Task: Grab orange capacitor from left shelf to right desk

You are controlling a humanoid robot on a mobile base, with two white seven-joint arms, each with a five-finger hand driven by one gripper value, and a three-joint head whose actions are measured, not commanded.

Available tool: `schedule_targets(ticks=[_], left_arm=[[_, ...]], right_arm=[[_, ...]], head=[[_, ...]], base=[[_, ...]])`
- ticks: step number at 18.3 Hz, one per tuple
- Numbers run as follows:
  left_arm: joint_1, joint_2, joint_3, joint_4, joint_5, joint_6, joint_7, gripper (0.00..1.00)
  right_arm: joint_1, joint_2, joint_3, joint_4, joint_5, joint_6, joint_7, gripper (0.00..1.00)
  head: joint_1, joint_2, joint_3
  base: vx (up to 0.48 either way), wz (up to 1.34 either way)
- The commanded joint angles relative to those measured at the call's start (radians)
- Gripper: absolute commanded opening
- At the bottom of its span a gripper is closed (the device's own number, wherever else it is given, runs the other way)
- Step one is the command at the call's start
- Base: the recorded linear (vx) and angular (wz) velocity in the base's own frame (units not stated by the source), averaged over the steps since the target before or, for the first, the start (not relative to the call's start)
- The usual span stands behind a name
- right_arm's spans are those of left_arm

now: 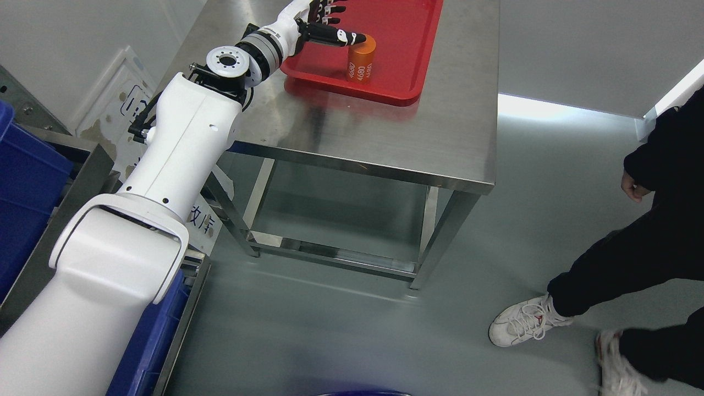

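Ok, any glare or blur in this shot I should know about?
Head view: a bright light patch glares on the floor right of the steel table; the person's nearer shoe is motion-blurred; the orange capacitor and left hand are sharp.

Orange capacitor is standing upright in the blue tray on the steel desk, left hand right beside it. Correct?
Not quite: the tray is red, not blue, as the head view shows. The blue things are bins at the lower left. The rest holds: the capacitor stands upright in that tray on the steel desk, with the left hand right beside it, one fingertip at its top.
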Motion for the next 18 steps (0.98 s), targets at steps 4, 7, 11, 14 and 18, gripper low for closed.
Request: schedule_targets(ticks=[4,7,11,14,18], left_arm=[[0.013,0.017,0.417,-0.213,0.003,0.029,-0.05,1.0],[0.023,0.017,0.632,-0.279,0.007,0.094,-0.039,1.0],[0.169,0.017,0.686,-0.382,0.003,0.043,0.037,1.0],[0.285,0.017,0.685,-0.426,-0.014,-0.009,0.158,1.0],[0.371,0.017,0.715,-0.457,-0.069,-0.041,0.203,1.0]], right_arm=[[0.02,-0.017,-0.012,-0.017,0.005,0.0,0.0,1.0],[0.02,-0.017,-0.012,-0.017,0.005,0.0,0.0,1.0],[0.02,-0.017,-0.012,-0.017,0.005,0.0,0.0,1.0],[0.02,-0.017,-0.012,-0.017,0.005,0.0,0.0,1.0],[0.02,-0.017,-0.012,-0.017,0.005,0.0,0.0,1.0]], head=[[0.0,0.0,0.0],[0.0,0.0,0.0],[0.0,0.0,0.0],[0.0,0.0,0.0],[0.0,0.0,0.0]], base=[[0.0,0.0],[0.0,0.0],[0.0,0.0],[0.0,0.0],[0.0,0.0]])
